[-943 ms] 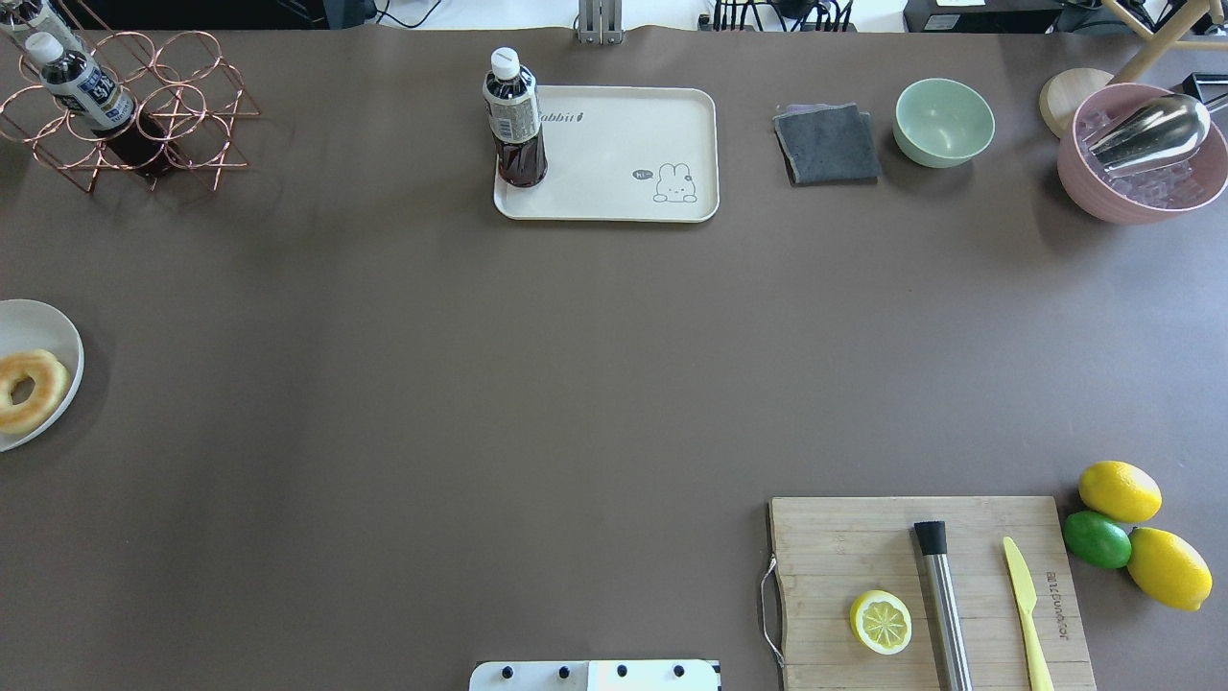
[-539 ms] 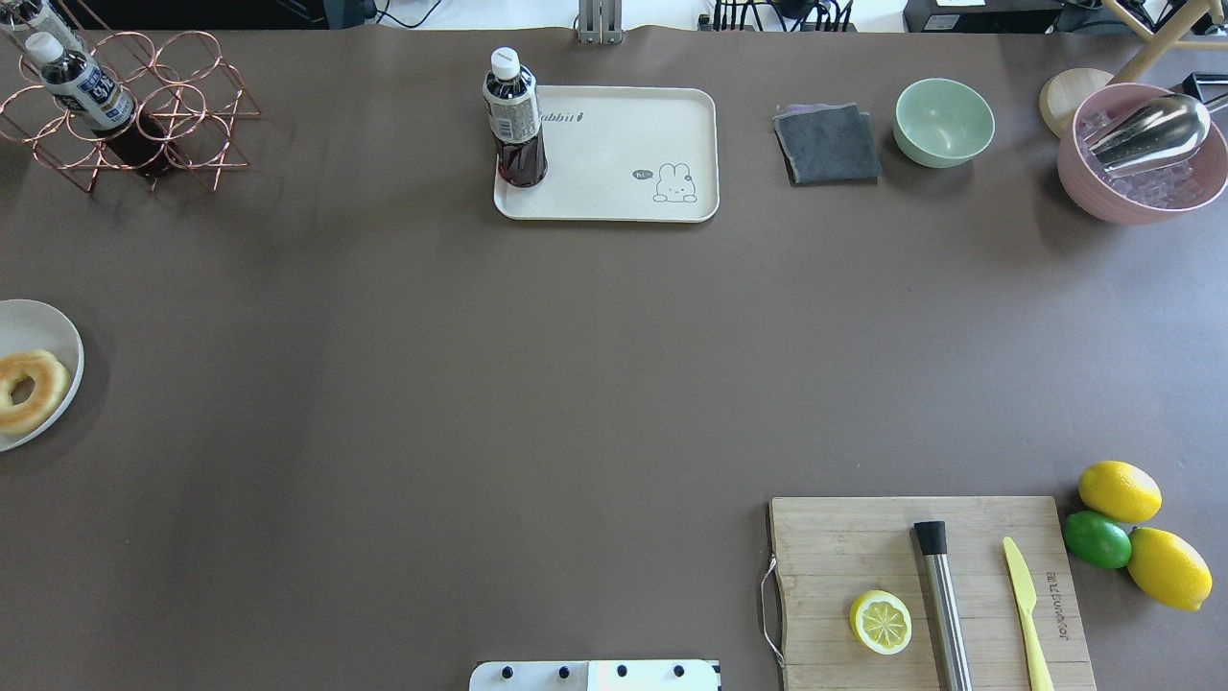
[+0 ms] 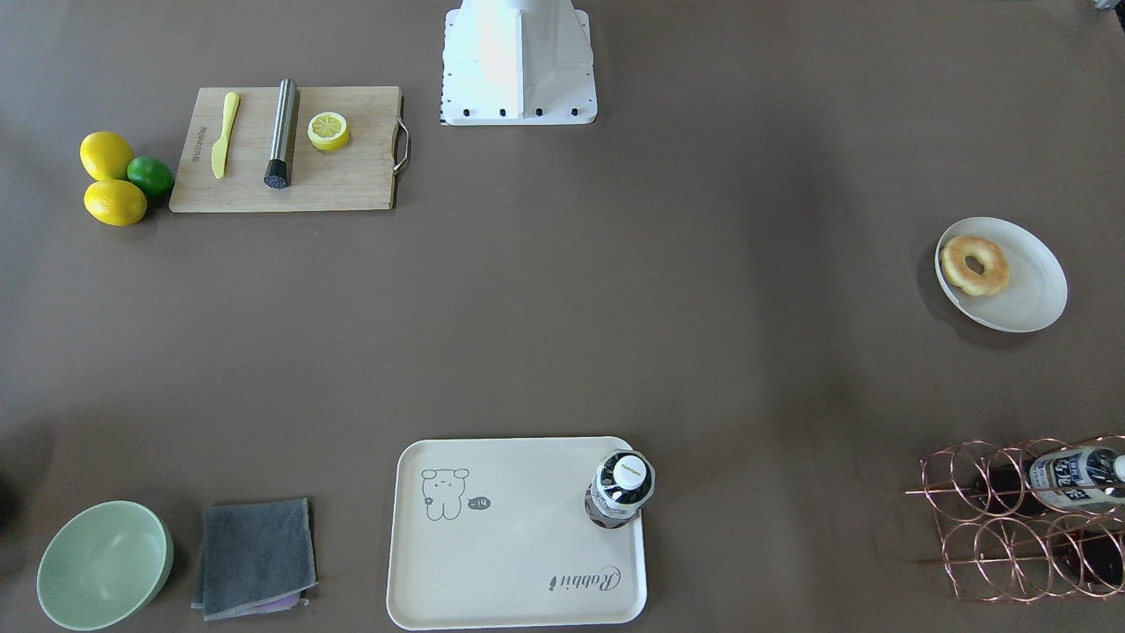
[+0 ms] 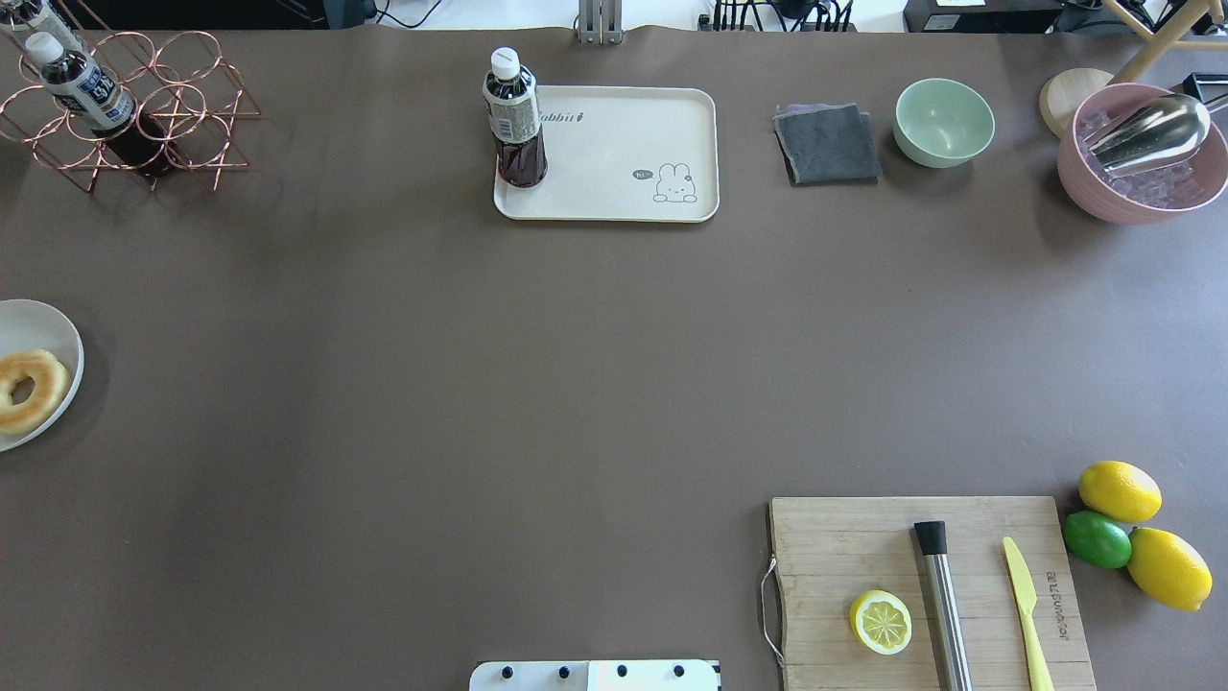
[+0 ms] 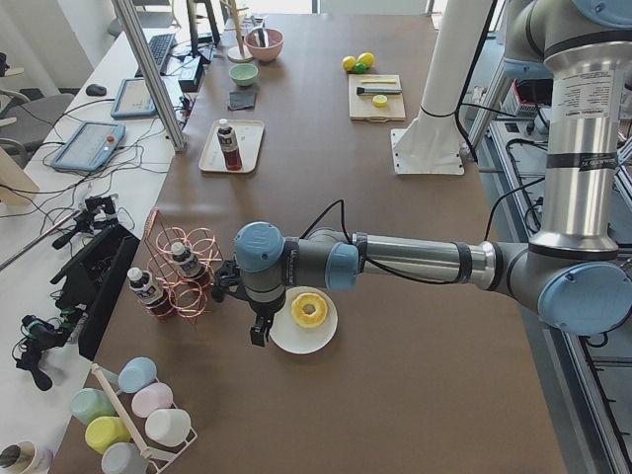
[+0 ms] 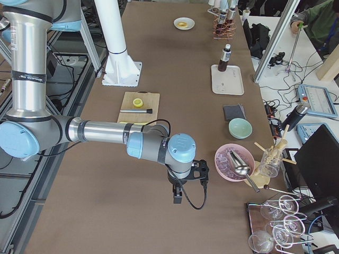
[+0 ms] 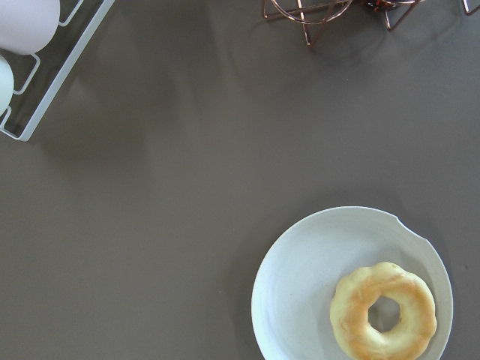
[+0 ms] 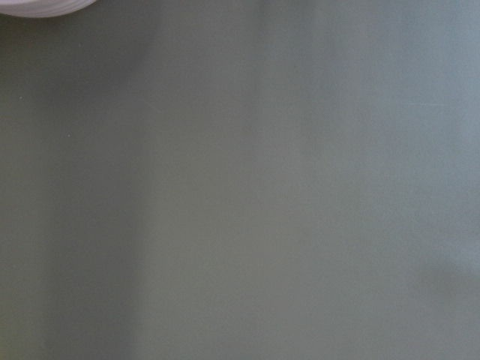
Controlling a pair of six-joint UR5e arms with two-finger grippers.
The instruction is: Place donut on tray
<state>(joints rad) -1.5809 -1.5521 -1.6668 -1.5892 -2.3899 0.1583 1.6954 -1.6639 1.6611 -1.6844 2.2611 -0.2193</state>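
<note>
The donut (image 4: 29,391) lies flat on the round white plate (image 4: 38,321) at the far left edge of the tabletop (image 4: 614,365), exactly where it lay a second ago. Nothing has shifted across the overhead views, so you should read this as the opening of the task, with the pick not yet begun. The left pincer (image 5: 259,331) hangs close by the plate. Its wrist camera looks straight down and catches the donut low and to the right, off centre, so I judge the arm has to slide over the donut before it descends. You cannot tell from the side view whether that pincer is released or clenched, and its fingers do not show in its own camera. The tray (image 4: 614,163) sits well apart from the plate, at the far middle of the tabletop, with an upright dark bottle (image 4: 515,115) standing on its left end. The rest of the tray, out to the little animal drawing, is bare — that is where the donut can go, clear of the bottle. The right pincer (image 6: 178,194) hovers over bare tabletop at the right end, near the pink bowl (image 6: 219,161). Released or clenched, you cannot tell that either.
</note>
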